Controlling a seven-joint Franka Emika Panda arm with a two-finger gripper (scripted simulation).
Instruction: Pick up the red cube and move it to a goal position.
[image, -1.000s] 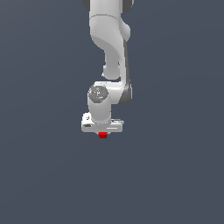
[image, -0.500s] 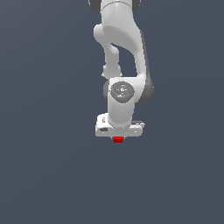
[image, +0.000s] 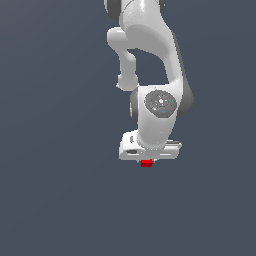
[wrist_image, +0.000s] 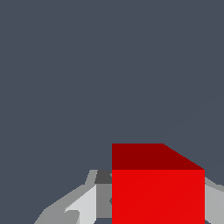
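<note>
The red cube (image: 146, 163) is a tiny bright red block that peeks out just under the white hand of my arm in the exterior view. In the wrist view the red cube (wrist_image: 157, 188) fills the near part of the picture, with grey fingers (wrist_image: 83, 203) pressed against its two sides. My gripper (image: 146, 161) is shut on the cube and holds it above the plain dark grey ground. The fingertips are mostly hidden by the hand in the exterior view.
The white arm (image: 150, 60) reaches down from the top of the exterior view. Around it there is only uniform dark grey ground (image: 50, 200), with no other objects in view.
The arm has moved to the exterior view's right and a little lower in the picture, carrying the red cube along in the shut gripper.
</note>
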